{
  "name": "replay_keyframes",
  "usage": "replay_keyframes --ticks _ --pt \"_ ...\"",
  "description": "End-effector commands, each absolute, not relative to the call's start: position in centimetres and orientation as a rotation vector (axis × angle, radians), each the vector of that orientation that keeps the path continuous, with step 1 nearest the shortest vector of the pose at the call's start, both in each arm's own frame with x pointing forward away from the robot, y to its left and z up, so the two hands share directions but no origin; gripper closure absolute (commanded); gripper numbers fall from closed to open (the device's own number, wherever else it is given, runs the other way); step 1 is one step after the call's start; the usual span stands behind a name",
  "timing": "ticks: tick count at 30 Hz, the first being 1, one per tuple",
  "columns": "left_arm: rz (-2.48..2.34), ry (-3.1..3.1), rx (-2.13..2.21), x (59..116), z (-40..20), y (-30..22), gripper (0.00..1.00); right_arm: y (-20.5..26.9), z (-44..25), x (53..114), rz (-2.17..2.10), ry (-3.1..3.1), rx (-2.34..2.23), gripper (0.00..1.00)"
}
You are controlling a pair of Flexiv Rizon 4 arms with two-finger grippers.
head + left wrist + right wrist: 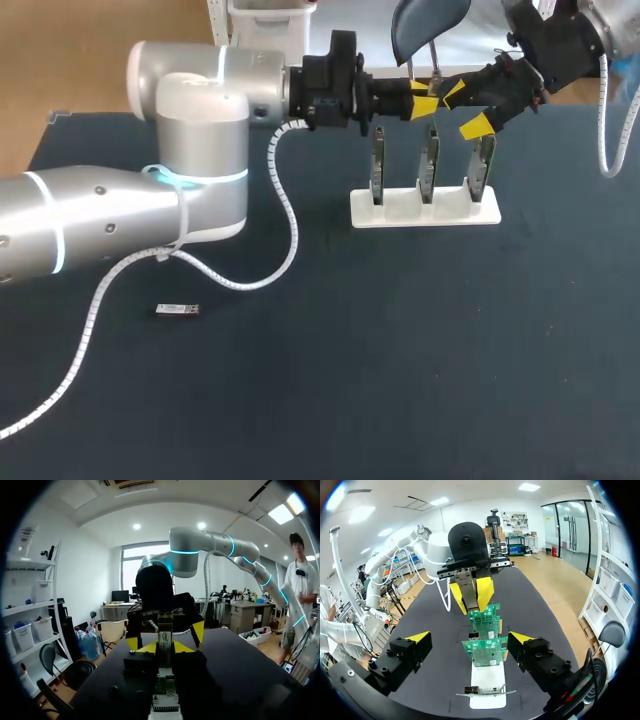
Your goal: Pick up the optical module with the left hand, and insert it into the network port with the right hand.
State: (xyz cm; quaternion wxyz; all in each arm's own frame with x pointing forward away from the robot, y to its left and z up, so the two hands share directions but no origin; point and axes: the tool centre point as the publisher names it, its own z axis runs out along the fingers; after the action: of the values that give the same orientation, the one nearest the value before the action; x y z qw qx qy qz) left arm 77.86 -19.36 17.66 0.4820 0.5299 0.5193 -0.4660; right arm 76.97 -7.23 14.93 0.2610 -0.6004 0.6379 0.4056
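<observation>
Two yellow tips of the left gripper (pixel 428 100) closed on a slim silver optical module (pixel 165 637) with a white label, held just ahead of the right gripper (pixel 470 639). Spread wide there, gripping nothing, above green port boards (pixel 485 652) standing in a white rack (pixel 425 212).

The left arm (pixel 200 120) enters from 9 o'clock, bends at a raised elbow and runs level toward 3 o'clock. The left gripper (pixel 424 100) has its yellow tips pinched on an optical module (pixel 165 639). The right arm (pixel 590 30) comes in from 1 o'clock, pointing toward 8 o'clock. The right gripper (pixel 464 108) faces the left one, just beside it, its fingers (pixel 417 637) spread wide.
</observation>
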Motion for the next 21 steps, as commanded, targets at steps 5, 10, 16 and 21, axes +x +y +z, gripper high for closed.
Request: replay_keyframes --ticks 5,10,16,21 --pt "-1.159 1.248 1.325 77.79 17.44 -20.36 1.00 -7.24 14.92 76.84 1.094 1.726 -1.624 0.00" --pt "-1.156 1.253 1.324 77.70 17.30 -20.55 1.00 -7.24 14.92 76.84 1.094 1.726 -1.624 0.00" --pt "-1.115 1.274 1.296 78.05 17.37 -20.23 1.00 -7.24 14.92 76.84 1.094 1.726 -1.624 0.00" --pt "-1.109 1.293 1.275 77.98 17.22 -20.16 1.00 -7.24 14.92 76.84 1.094 1.726 -1.624 0.00"
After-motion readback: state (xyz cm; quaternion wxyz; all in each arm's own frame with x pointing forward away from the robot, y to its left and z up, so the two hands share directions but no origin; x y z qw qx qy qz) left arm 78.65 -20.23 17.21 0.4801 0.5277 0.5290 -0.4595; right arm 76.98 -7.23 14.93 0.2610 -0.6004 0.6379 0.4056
